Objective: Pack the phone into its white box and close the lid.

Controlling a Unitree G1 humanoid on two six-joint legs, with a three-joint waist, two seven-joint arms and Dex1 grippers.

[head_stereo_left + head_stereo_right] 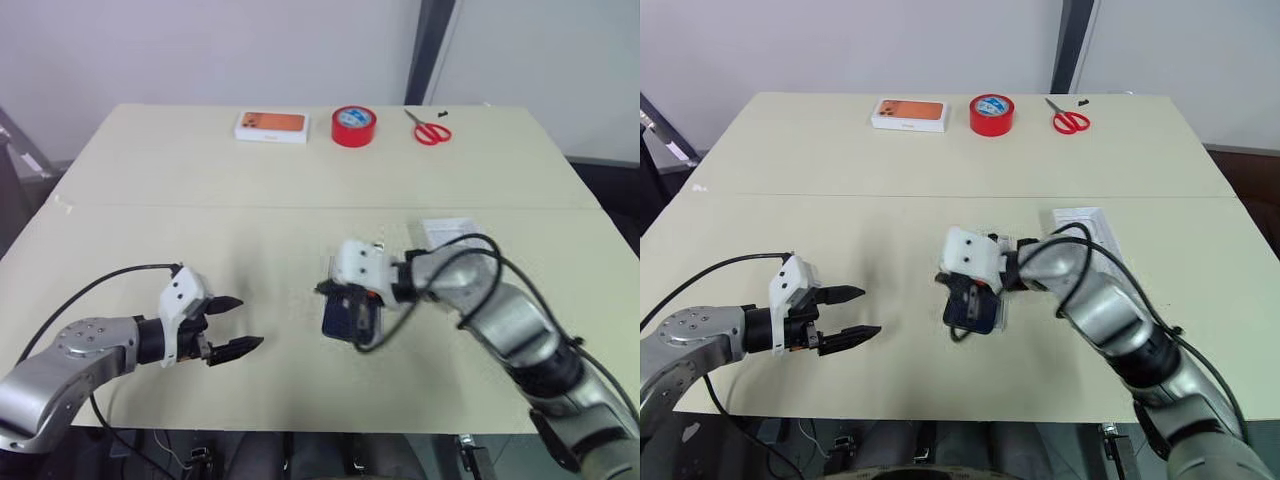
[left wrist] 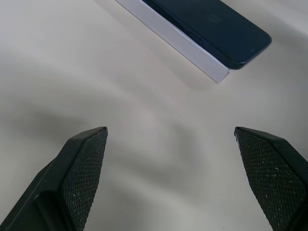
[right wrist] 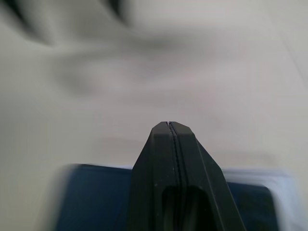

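The dark blue phone [image 1: 341,322] lies askew on top of the shallow white box [image 2: 179,42] near the table's front middle, one white wall showing along its side. My right gripper [image 1: 335,292] hangs just over the phone, pointing left and down, fingers shut with nothing between them; I cannot tell whether it touches the phone [image 3: 86,204]. My left gripper [image 1: 250,321] is open a little left of the phone, low over the table, aimed at the phone's corner [image 2: 226,33]. A flat white piece with small dark marks, apparently the lid [image 1: 445,231], lies behind my right forearm, partly hidden.
Along the far edge stand a white box with an orange phone picture [image 1: 271,125], a red tape roll [image 1: 354,126] and red scissors [image 1: 432,131]. A seam crosses the cream table [image 1: 200,207]. The front edge runs just below both grippers.
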